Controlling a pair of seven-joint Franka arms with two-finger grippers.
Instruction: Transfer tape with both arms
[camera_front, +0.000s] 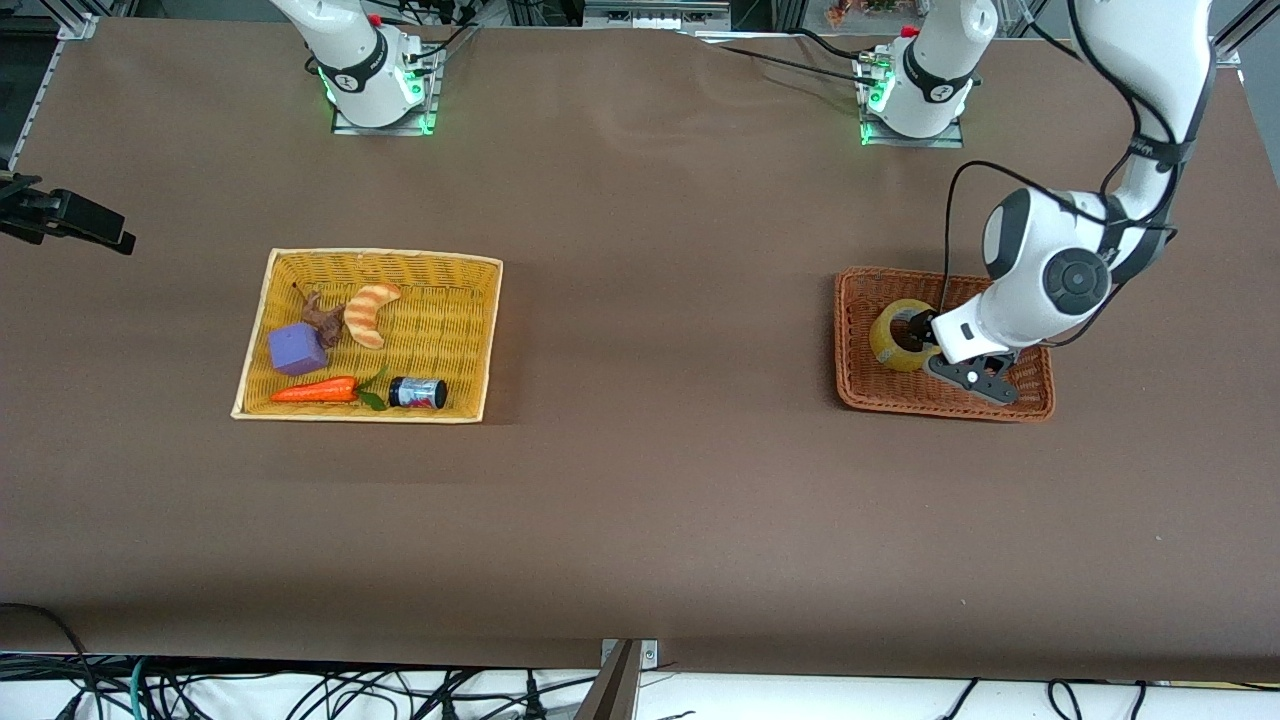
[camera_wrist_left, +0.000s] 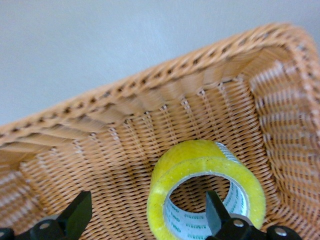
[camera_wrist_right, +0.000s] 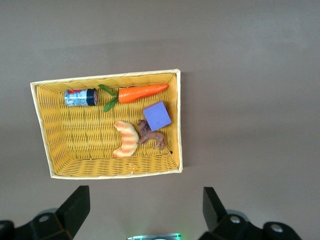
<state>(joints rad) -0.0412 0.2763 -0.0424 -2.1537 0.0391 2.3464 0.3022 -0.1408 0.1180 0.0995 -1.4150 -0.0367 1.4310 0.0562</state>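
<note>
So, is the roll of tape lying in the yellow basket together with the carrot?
No, the tape sits in the brown wicker basket at the left arm's end of the table, under the open left gripper.

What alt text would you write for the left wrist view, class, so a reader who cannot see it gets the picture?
A roll of yellow tape lies in a brown wicker basket, near one corner. The left gripper is open over it, one finger above the roll's core and the other well clear of it.
</note>
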